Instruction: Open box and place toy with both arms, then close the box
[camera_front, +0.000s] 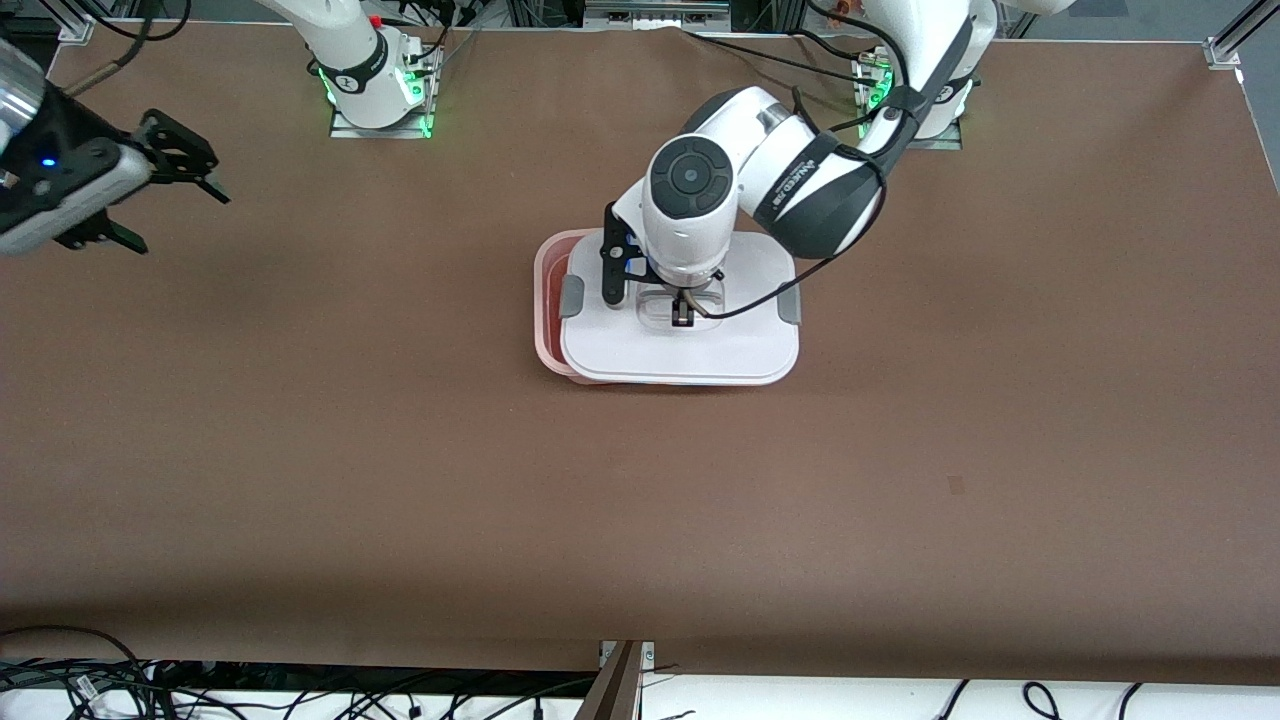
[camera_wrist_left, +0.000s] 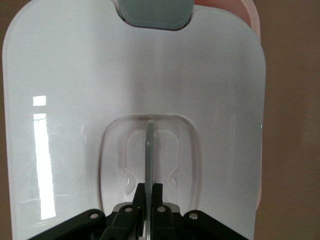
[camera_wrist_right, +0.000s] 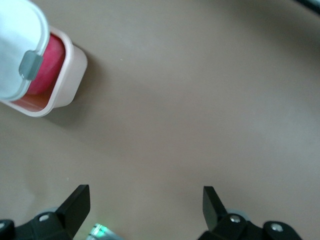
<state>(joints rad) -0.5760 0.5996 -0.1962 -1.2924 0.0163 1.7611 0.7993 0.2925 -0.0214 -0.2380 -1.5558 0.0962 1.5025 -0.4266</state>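
At mid-desk, the left tool (camera_front: 683, 315) pinches the white lid's (camera_front: 680, 350) clear handle (camera_wrist_left: 148, 150), holding it askew over the box (camera_wrist_right: 60, 85); the toy (camera_wrist_right: 47, 65) already lies inside. Closing is under way: next, square the lid onto the rim. The right tool (camera_front: 165, 195), spread wide, waits over the right arm's end.

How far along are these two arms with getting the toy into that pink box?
Nearly finished. The bright pink plush toy already lies inside the translucent pink plastic tub. In hand: the left gripper, jaws shut on the clear centre handle, holds the white lid over the tub, offset toward the left arm's end. Left: seat the lid squarely. The right gripper waits open over the table's right-arm end.
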